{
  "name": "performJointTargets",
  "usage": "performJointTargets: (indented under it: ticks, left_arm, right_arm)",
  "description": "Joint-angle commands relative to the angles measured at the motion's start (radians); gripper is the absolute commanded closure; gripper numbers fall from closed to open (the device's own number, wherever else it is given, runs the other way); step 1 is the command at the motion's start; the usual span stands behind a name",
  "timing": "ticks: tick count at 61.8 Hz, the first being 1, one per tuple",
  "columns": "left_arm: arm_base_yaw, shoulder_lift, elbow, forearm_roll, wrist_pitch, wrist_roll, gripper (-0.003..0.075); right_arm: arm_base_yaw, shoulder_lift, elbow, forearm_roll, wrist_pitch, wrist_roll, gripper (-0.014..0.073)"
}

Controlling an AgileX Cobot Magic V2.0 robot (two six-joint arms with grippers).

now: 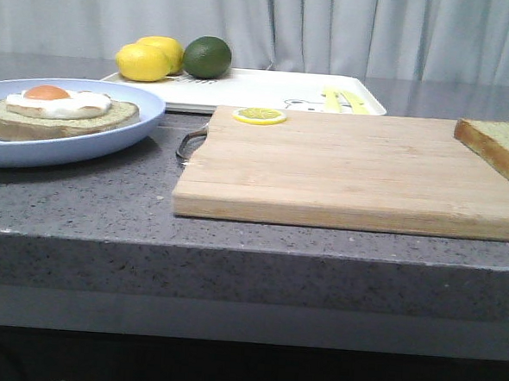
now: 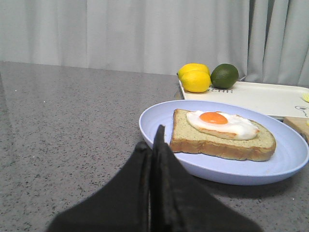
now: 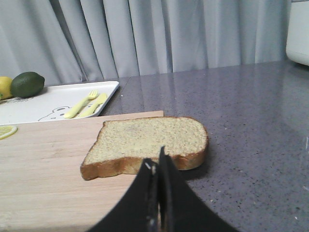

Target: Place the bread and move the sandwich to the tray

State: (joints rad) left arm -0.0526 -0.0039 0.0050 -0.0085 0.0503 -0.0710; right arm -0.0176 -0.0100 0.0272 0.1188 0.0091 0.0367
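Observation:
The sandwich, bread with a fried egg on top, lies on the light-blue plate at the left; it also shows in the left wrist view. The plain bread lies at the right end of the wooden cutting board, partly off its edge in the right wrist view. The white tray stands behind the board. My left gripper is shut and empty just short of the plate's rim. My right gripper is shut and empty just short of the bread's crust. Neither gripper shows in the front view.
Two lemons and an avocado sit at the tray's far left end. A yellow fork and knife lie on the tray. A lemon slice lies on the board's back edge. A white appliance stands far right.

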Motion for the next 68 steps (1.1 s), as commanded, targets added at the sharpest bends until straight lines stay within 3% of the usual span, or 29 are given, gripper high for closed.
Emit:
performJointTargets:
  ticks: [1,53,68]
  left_arm:
    - [0.0,-0.021,0.001,0.0,-0.079,0.0,0.0741]
    - [0.0,-0.021,0.001,0.0,-0.085,0.0,0.0741]
    - [0.0,-0.021,0.001,-0.002,-0.164,0.0,0.0741]
  right_arm:
    - [-0.006,-0.018,-0.003,-0.011,-0.082,-0.002,0.0661]
    - [-0.006,-0.018,-0.003,-0.011,-0.082,-0.002,0.0661]
    - [-0.006,-0.018,-0.003,-0.011,-0.095,-0.002,0.0661]
